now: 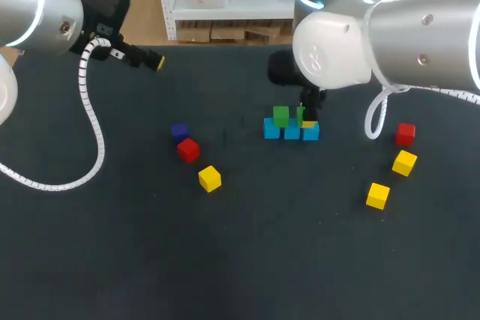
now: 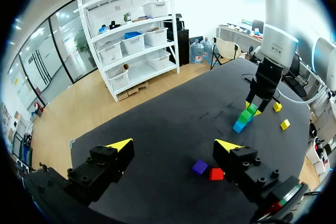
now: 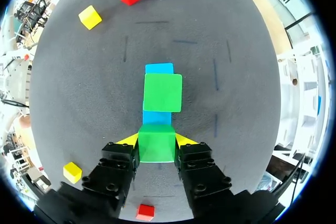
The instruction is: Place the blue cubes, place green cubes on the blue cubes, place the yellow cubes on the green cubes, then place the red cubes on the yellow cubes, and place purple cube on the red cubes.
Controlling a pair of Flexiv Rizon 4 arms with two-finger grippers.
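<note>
Pinching green cube [image 3: 156,146], right hand [image 3: 156,140]

Robotics lab: left arm [image 1: 37,5], right arm [image 1: 397,35] over dark-covered work table [image 1: 225,260].

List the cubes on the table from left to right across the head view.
Purple cube, left red cube, left yellow cube, row of blue cubes, near-right yellow cube. The last yellow cube and the right red cube stand level across, so they are left unordered.
</note>
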